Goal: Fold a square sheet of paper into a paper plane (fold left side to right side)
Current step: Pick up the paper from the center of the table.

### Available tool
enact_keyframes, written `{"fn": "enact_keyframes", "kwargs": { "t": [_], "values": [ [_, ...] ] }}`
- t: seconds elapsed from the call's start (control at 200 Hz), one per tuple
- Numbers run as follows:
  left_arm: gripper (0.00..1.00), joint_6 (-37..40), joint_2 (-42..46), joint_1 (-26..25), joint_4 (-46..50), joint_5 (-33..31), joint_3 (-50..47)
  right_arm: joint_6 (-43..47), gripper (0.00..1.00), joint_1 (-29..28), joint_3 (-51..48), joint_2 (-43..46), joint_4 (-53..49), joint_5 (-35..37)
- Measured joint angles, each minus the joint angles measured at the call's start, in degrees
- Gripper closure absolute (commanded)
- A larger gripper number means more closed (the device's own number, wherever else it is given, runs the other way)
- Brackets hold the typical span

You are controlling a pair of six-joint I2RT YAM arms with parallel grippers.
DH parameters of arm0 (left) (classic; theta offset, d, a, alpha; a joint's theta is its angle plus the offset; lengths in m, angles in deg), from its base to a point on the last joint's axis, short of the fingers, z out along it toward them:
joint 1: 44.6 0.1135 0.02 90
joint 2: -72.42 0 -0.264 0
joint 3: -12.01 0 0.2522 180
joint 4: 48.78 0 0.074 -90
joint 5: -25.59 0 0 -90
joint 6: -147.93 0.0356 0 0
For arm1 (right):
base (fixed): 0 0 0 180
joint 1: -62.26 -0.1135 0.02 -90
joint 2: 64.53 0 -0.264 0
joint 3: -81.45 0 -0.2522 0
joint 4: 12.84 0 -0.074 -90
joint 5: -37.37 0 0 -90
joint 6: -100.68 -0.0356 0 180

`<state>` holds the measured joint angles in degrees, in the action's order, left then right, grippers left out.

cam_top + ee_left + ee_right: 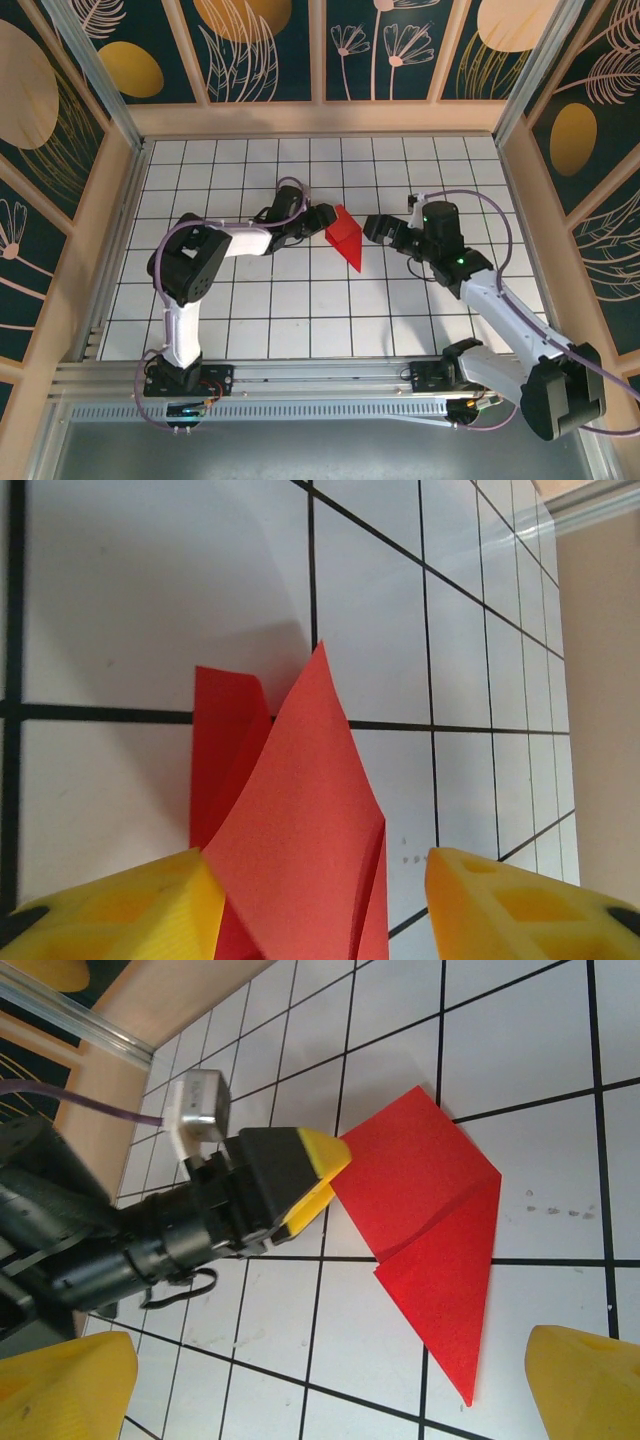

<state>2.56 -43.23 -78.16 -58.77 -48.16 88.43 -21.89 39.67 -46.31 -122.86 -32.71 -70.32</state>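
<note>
Left end effector [318,875] straddles a raised flap of the folded bright red paper sheet [343,236], seemingly unclenched; right end effector [330,1390] waits released just to its right.

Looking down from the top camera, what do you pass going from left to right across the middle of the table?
left gripper → red paper → right gripper

Your surface [250,310]: white tiles, black grid lines. Red sheet of paper [344,238] lies near middle – folded to pointed shape, tip toward near edge, one flap lifted off tiles.
</note>
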Motion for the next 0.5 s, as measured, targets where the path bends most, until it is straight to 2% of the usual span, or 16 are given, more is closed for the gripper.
{"fn": "enact_keyframes", "kwargs": {
  "t": [0.15,0.31,0.38,0.5],
  "values": [
    [0.6,-0.66,-2.99,-0.33,-0.07,0.26,2.67,0.02,0.01,0.0,0.0,1.99,-2.6,0.72],
    [0.89,-0.44,-3.76,-0.33,0.0,0.26,3.02,0.11,0.07,0.13,0.0,2.75,-4.87,1.25],
    [0.99,-0.07,-3.76,-0.33,-0.07,0.09,2.99,0.46,0.09,0.74,-0.02,2.8,-5.09,1.05],
    [1.0,1.25,-1.9,-0.33,-0.07,-0.15,0.79,1.14,0.09,2.73,-0.02,2.8,-5.22,-1.03]
  ]
}}
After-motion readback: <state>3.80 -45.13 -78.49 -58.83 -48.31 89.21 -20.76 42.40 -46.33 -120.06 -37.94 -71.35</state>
